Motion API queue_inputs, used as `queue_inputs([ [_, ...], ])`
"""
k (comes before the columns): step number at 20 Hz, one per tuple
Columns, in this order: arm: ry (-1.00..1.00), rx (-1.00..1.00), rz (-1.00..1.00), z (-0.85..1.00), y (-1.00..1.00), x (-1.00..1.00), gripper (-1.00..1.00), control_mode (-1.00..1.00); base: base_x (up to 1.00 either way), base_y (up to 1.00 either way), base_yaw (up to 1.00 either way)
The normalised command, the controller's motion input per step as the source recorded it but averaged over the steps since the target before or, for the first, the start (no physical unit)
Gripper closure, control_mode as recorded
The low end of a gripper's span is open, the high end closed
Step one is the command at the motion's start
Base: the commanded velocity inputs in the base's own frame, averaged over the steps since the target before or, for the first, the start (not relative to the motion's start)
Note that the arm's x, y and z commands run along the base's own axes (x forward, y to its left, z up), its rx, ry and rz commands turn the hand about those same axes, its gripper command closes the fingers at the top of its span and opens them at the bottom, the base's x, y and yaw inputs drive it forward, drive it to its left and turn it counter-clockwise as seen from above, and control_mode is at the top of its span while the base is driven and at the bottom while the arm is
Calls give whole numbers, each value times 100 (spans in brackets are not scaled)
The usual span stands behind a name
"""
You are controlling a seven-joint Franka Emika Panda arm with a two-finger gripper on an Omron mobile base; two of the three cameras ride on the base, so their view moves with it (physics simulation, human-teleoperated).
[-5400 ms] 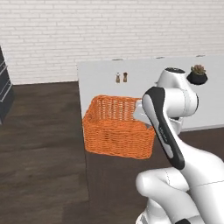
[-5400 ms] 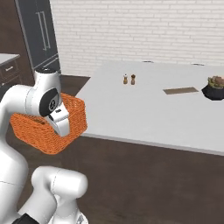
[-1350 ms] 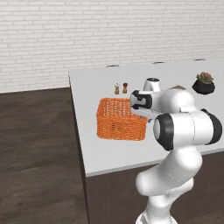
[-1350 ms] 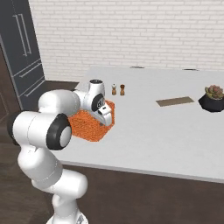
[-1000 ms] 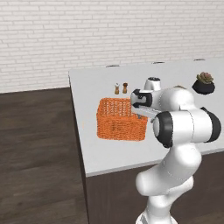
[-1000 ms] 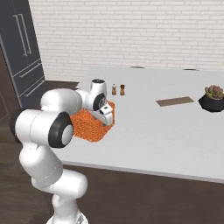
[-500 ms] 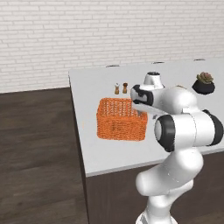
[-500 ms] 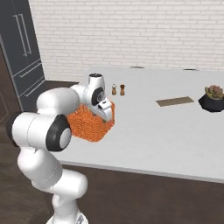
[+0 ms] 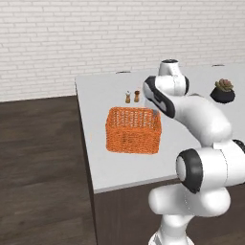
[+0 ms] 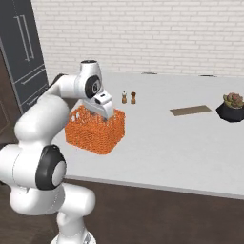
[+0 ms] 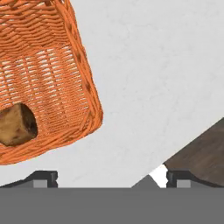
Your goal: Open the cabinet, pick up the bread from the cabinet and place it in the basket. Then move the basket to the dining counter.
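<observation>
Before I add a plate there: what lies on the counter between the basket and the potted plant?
A flat brown board: in the right base view it lies on the dining counter between basket and potted plant; in the left base view the robot's arm hides it.

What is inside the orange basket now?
The hand view shows the bread, one brown lump, lying on the bottom of the basket. From both base views the woven walls cover the inside, so the bread is hidden there.

The basket (image 11: 48, 78) runs off the top and left edges of the hand view, where the bread (image 11: 16, 124) is also cut off. In the right base view the arm hides part of the basket's near rim, and two small shakers (image 10: 128, 97) can be told apart by their tops.
</observation>
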Motion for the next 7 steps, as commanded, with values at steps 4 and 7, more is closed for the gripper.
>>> queue_inputs([
  [4, -5, 0, 15, 64, 7, -96, -100, -100, 0, 0, 0],
  [7, -7, 0, 18, 60, 10, -100, -100, -100, 0, 0, 0],
])
